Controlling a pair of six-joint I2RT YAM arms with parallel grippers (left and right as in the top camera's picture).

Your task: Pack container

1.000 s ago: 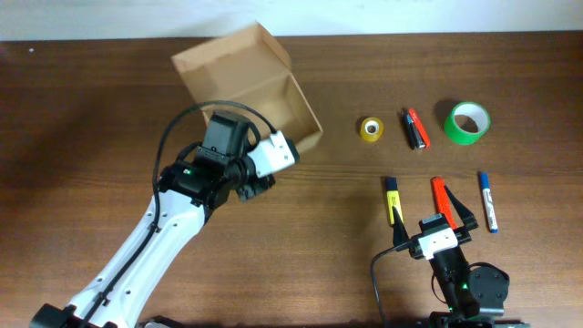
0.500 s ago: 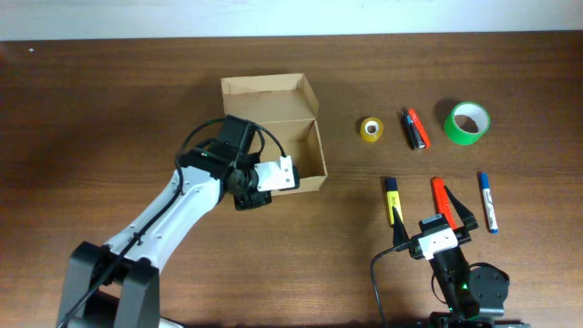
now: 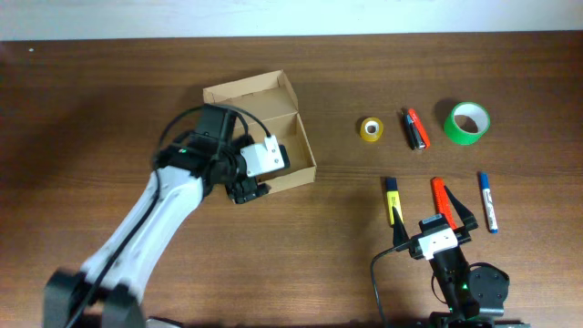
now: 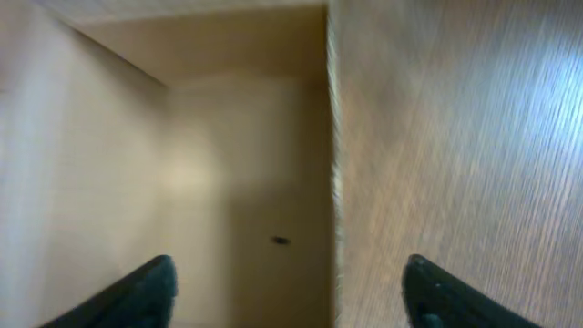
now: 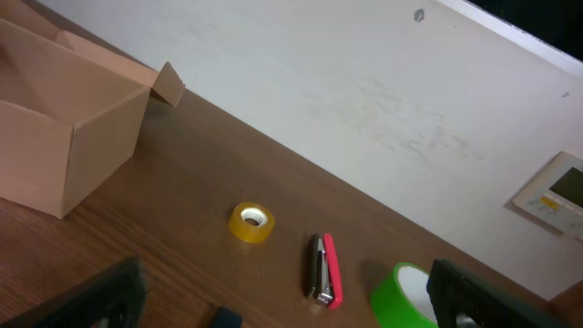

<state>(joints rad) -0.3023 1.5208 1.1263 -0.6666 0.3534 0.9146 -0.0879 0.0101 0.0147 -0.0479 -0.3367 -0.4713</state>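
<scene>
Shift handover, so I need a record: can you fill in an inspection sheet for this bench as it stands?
Surface: brown wooden table.
Job's things: cardboard container, lid open, nothing seen inside.
Clutter: yellow tape roll, red-and-black item, green tape roll, yellow marker, orange utility knife, blue marker, all right of the container.
Grippers: left gripper open, straddling a container wall; right gripper open, empty, by the orange utility knife.
Cables: black cable looped over the left arm; another beside the right arm's base.
Surroundings: white wall with a wall panel.
</scene>
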